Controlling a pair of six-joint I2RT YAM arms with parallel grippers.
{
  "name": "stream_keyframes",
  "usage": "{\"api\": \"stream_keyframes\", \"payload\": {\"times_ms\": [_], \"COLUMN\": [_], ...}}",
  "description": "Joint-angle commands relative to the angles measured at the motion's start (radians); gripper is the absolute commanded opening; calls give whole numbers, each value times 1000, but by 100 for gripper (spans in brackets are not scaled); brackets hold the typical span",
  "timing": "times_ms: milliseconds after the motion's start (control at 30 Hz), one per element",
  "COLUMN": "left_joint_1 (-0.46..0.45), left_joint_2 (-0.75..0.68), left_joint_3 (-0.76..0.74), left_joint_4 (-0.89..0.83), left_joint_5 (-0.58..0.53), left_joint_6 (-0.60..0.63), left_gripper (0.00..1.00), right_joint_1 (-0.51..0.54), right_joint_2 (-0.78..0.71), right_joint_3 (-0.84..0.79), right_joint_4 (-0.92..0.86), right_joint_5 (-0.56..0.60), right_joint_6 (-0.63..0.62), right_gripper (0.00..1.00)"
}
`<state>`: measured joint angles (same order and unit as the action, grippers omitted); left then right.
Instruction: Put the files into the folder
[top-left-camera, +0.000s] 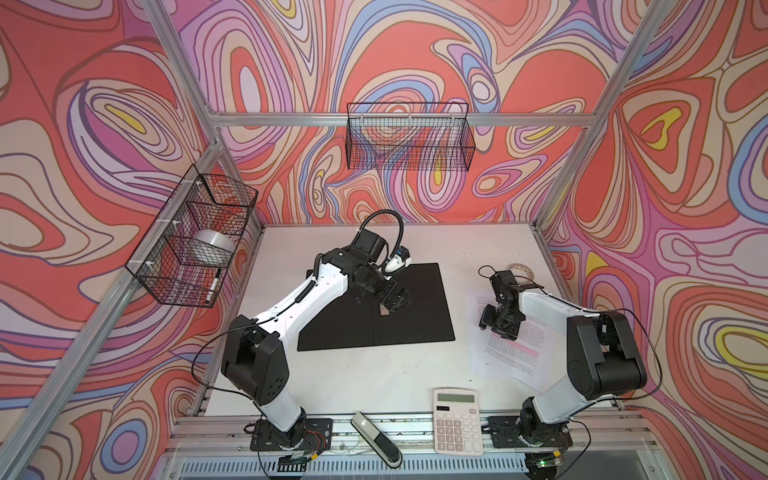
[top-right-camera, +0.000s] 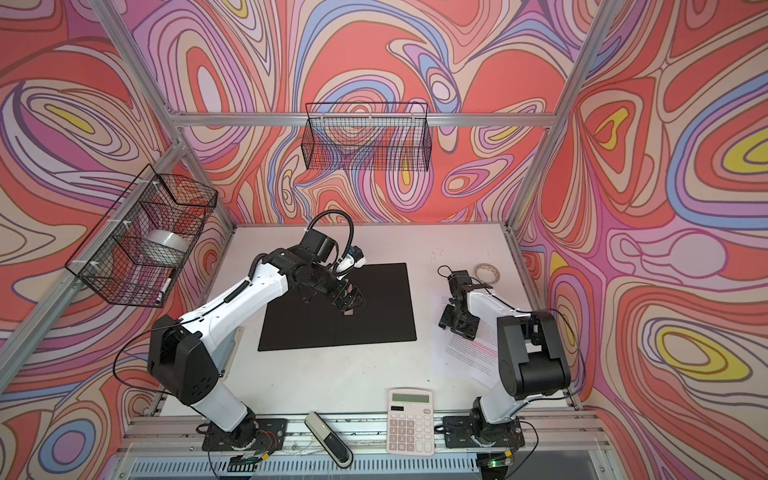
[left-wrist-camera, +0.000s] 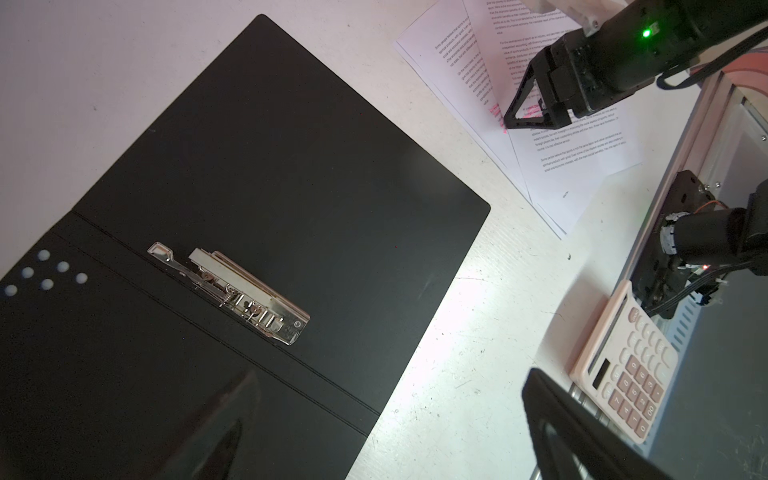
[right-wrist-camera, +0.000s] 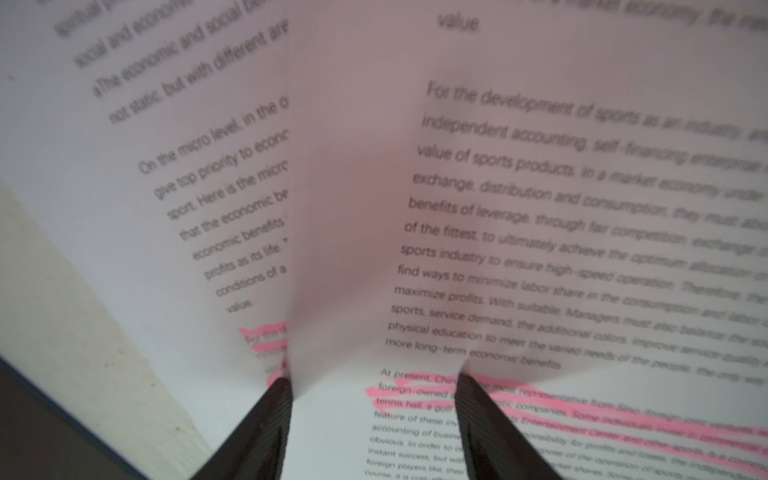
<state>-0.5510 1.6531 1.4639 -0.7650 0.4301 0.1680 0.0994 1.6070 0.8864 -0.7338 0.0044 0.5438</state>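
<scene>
Right gripper (right-wrist-camera: 372, 386) is pressing on the files (top-left-camera: 511, 361), loosely fanned white paper sheets with black print and pink highlighted lines, while the thin plastic folder (top-left-camera: 424, 299) is lying open beside them.

Nearest, a white plastic calculator (top-left-camera: 458, 419) with pinkish keys is sitting at the front edge of the white table (top-left-camera: 374, 374). Behind it on the right, the files are lying flat, and the right gripper's fingertips are standing on the top sheet, part-way apart, with nothing clamped between them. Left of the files and apart from them, the folder is showing its black inside and silver metal spine clip (left-wrist-camera: 232, 291). The left gripper (top-left-camera: 394, 302) is hanging over that clip, spread wide and empty.
</scene>
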Motion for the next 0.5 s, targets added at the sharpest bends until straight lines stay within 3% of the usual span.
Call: {"api": "stream_keyframes", "payload": {"times_ms": [0,200,467], "left_joint_1": [-4,-5,-4], "left_joint_2": [-4,-4,7], "left_joint_3": [-4,-1,11], "left_joint_4": [9,9,3], "left_joint_5": [6,4,23], "left_joint_6": [7,8,9], "left_gripper": [100,100,100], "right_joint_1": [-3,-4,-4], "right_joint_2": [48,46,47], "right_joint_3": [-35,-40,-46], "right_joint_4": [34,43,69], "right_joint_5": [-11,-24,-88], "right_joint_6": [4,-1,-11], "right_gripper": [63,58,40]}}
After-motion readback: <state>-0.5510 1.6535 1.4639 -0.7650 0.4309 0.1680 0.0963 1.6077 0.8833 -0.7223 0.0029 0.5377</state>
